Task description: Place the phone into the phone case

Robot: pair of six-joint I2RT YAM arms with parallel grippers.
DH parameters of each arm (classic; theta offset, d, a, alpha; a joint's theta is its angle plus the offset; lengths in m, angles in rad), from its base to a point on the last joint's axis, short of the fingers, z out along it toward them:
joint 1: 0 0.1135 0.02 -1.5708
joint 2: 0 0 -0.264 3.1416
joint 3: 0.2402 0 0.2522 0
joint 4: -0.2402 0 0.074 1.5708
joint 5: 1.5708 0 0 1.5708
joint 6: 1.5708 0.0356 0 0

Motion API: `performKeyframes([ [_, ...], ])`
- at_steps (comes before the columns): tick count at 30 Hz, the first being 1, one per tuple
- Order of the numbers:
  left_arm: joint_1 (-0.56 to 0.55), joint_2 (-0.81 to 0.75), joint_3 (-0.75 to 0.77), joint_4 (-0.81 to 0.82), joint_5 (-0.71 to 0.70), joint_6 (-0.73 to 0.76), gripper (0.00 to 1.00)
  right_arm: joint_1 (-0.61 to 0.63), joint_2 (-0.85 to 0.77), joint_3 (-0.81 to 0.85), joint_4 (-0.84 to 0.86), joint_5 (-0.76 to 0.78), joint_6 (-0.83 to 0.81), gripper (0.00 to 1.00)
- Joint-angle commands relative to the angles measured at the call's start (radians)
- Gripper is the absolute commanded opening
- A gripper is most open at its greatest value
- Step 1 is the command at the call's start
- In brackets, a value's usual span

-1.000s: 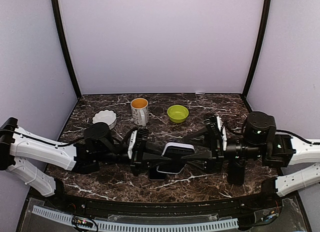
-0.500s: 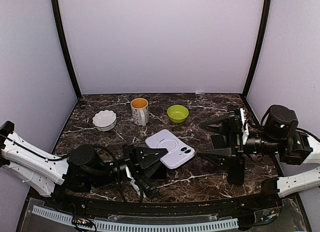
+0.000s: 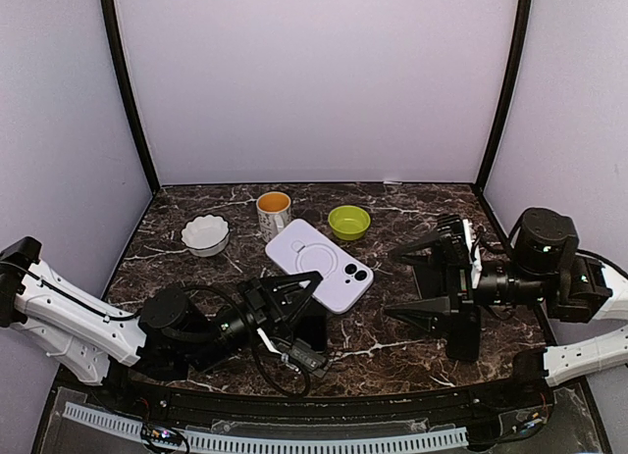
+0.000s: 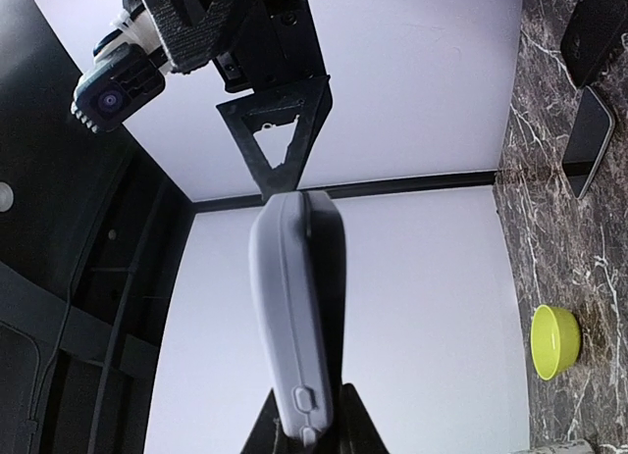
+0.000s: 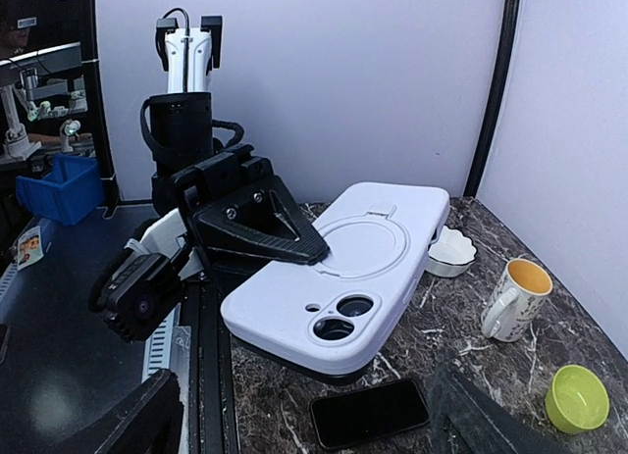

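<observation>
My left gripper [image 3: 302, 285] is shut on one long side of the lavender phone case [image 3: 319, 265] and holds it above the table, tilted, with its ringed back and camera holes facing up. In the left wrist view the case [image 4: 289, 317] stands edge-on between the fingers, and a dark layer runs along its inner side. A black phone [image 5: 370, 413] lies flat on the marble below the case, also visible as the phone [image 4: 589, 140]. My right gripper [image 3: 420, 277] stands open to the right of the case, apart from it, with nothing between its fingers.
Along the back of the marble table stand a white fluted bowl [image 3: 205, 233], a mug [image 3: 274, 217] with an orange inside and a green bowl [image 3: 348, 222]. Black frame posts and pale walls close in the sides. A blue bin [image 5: 64, 184] sits off the table.
The right gripper let go of the case, opened and drew back to the right. The left arm pulled in towards its base and raised the case, which now tilts back-side up further from the front edge.
</observation>
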Motion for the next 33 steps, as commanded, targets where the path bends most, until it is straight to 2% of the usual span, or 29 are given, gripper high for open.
performKeyframes([
  [1, -0.010, -0.018, 0.009, 0.100, -0.018, 0.031, 0.00, -0.002, -0.004, 0.018, 0.017, -0.008, 0.001, 0.87],
  [7, -0.012, -0.022, 0.008, 0.086, -0.016, -0.033, 0.00, -0.002, 0.000, 0.029, 0.006, -0.004, -0.003, 0.87],
  [9, -0.011, -0.026, 0.018, 0.104, -0.022, -0.149, 0.00, -0.002, 0.007, 0.033, 0.003, -0.004, -0.007, 0.87],
  [10, -0.011, -0.041, 0.048, 0.076, -0.034, -0.315, 0.00, -0.003, 0.010, 0.038, 0.002, -0.004, -0.010, 0.87],
  [11, -0.008, -0.077, 0.067, 0.031, -0.059, -0.417, 0.00, -0.003, 0.014, 0.044, 0.001, -0.008, -0.013, 0.87],
  [12, 0.004, -0.102, 0.110, -0.133, -0.054, -0.650, 0.00, -0.002, 0.022, 0.053, 0.003, -0.016, -0.015, 0.87],
  [13, 0.014, -0.165, 0.130, -0.234, 0.026, -0.763, 0.00, -0.002, 0.026, 0.064, 0.007, -0.028, -0.016, 0.87],
  [14, 0.047, -0.197, 0.157, -0.420, 0.104, -0.987, 0.00, -0.002, 0.033, 0.075, 0.013, -0.047, -0.015, 0.87],
  [15, 0.068, -0.248, 0.163, -0.515, 0.267, -1.179, 0.00, -0.002, 0.043, 0.090, 0.017, -0.067, -0.014, 0.87],
  [17, 0.123, -0.293, 0.158, -0.542, 0.471, -1.372, 0.00, -0.002, 0.069, 0.128, 0.010, -0.107, -0.018, 0.87],
  [21, 0.149, -0.299, 0.203, -0.621, 0.576, -1.515, 0.00, -0.002, 0.148, 0.242, -0.036, -0.175, -0.045, 0.88],
  [26, 0.150, -0.291, 0.243, -0.655, 0.631, -1.584, 0.00, -0.002, 0.251, 0.382, -0.065, -0.205, -0.074, 0.87],
  [31, 0.150, -0.312, 0.300, -0.778, 0.578, -1.564, 0.00, 0.000, 0.330, 0.581, -0.325, -0.178, -0.189, 0.81],
  [33, 0.150, -0.322, 0.322, -0.832, 0.535, -1.555, 0.00, -0.001, 0.379, 0.652, -0.436, -0.179, -0.221, 0.84],
])
